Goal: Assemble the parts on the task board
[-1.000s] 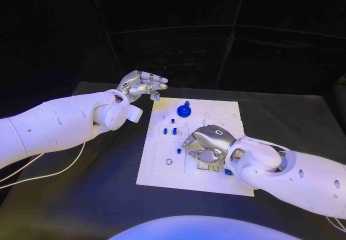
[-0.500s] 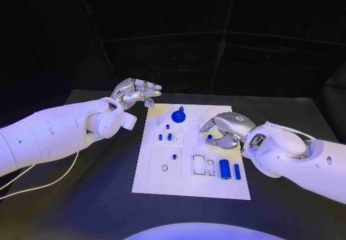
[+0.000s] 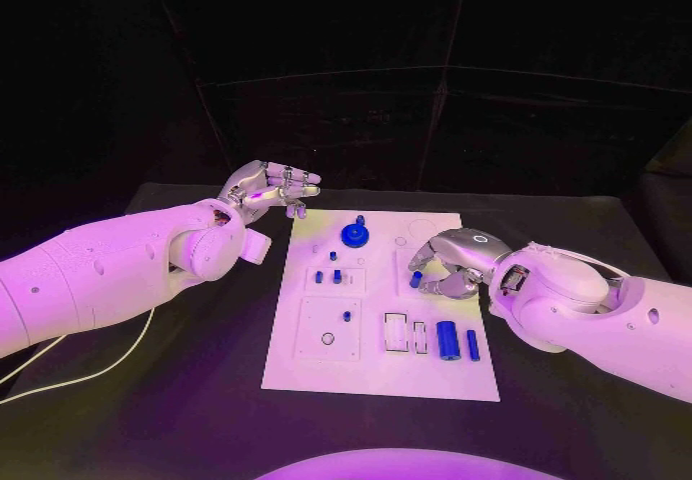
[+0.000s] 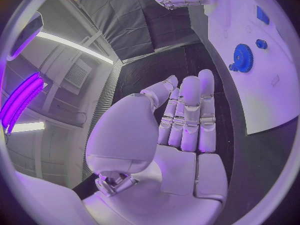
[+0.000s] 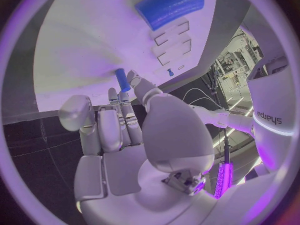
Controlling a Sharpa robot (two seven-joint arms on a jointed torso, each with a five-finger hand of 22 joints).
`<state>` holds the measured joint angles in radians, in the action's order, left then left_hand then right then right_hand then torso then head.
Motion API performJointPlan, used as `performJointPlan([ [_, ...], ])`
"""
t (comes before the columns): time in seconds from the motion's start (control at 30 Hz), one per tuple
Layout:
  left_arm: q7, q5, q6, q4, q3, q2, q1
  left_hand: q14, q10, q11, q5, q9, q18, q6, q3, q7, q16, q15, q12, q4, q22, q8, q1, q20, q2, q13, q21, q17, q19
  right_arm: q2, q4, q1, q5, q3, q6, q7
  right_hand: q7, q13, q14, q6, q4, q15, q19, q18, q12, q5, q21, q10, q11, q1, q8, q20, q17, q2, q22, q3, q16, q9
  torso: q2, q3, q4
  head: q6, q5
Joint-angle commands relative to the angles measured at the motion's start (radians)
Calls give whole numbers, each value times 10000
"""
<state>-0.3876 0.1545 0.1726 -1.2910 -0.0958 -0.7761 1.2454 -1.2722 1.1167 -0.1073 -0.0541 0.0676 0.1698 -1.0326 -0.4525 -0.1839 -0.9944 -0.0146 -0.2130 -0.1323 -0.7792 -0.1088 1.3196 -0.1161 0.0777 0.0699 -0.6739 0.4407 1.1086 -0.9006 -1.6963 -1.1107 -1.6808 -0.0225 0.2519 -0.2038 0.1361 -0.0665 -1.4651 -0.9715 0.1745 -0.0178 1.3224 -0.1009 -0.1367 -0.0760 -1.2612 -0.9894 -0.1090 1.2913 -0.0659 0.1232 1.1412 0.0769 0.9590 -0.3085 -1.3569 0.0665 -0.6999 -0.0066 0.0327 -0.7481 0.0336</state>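
Note:
The white task board [image 3: 310, 345] lies in the middle of the table. My right hand [image 3: 450, 262] hovers over the board's right side and pinches a small blue peg [image 3: 415, 280] between thumb and finger; the right wrist view shows that peg [image 5: 122, 79] close above the board [image 5: 81, 45]. My left hand [image 3: 271, 187] hangs beyond the board's far left corner, holding nothing, its fingers [image 4: 187, 115] stretched out side by side. A blue gear [image 3: 353, 235] stands at the board's far end. A blue cylinder [image 3: 449, 340] and a blue bar [image 3: 473, 344] lie near the right edge.
Several short blue pegs [image 3: 336, 276] stand in the board's left half, and two rectangular slots [image 3: 397, 332] sit beside the cylinder [image 5: 170, 6]. A white cable [image 3: 87, 370] runs over the black table at the left. The left wrist view shows the gear [image 4: 242, 58].
My right hand has left the board's near middle and moved toward its far right, uncovering the slots, cylinder and bar. The left hand has hardly moved. The camera view shifted.

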Motion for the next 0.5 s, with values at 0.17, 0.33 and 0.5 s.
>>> performJointPlan([
  [0.17, -35, -41, -132, 3, 8, 2, 8, 32, -100, -1, 39, -12, 130, 61, 47, -7, 33, -22, -66, 11, 11, 20, -2, -9, -32, -11, 35, -15, -40, 151, 97, -17, 1, 5, -305, -84, 102, -15, -278, -230, -115, 58, 98, -144, -333, 27, 90, -369, 94, 197, -32, -50, -36, -143, -30, 111, 49, 27, -9, 2, -10, -14, 19],
  [0.33, -29, -41, -142, 11, 7, 6, 5, 33, -106, -3, 40, -11, 130, 66, 52, -9, 38, -23, -69, 8, 15, 19, 1, -11, -32, -11, 40, -20, -41, 203, 126, -17, 33, 4, -379, -53, 118, 7, -295, -476, -232, 145, 154, -134, -577, 32, 74, -958, 205, 219, -79, -126, -31, -286, 6, 27, 30, 41, -7, 6, -21, -37, 21],
  [0.5, -11, -41, -155, 17, 7, 11, 3, 33, -106, -3, 40, -11, 130, 66, 52, -9, 38, -23, -69, 8, 15, 19, 1, -11, -32, -11, 40, -20, -41, 231, 134, -17, 50, 4, -456, -45, 79, 24, -314, -646, -296, 212, 209, -121, -638, 52, 41, -1359, 290, 257, -99, -185, -21, -366, 64, -100, 9, 44, -7, 7, -17, -44, 12],
])
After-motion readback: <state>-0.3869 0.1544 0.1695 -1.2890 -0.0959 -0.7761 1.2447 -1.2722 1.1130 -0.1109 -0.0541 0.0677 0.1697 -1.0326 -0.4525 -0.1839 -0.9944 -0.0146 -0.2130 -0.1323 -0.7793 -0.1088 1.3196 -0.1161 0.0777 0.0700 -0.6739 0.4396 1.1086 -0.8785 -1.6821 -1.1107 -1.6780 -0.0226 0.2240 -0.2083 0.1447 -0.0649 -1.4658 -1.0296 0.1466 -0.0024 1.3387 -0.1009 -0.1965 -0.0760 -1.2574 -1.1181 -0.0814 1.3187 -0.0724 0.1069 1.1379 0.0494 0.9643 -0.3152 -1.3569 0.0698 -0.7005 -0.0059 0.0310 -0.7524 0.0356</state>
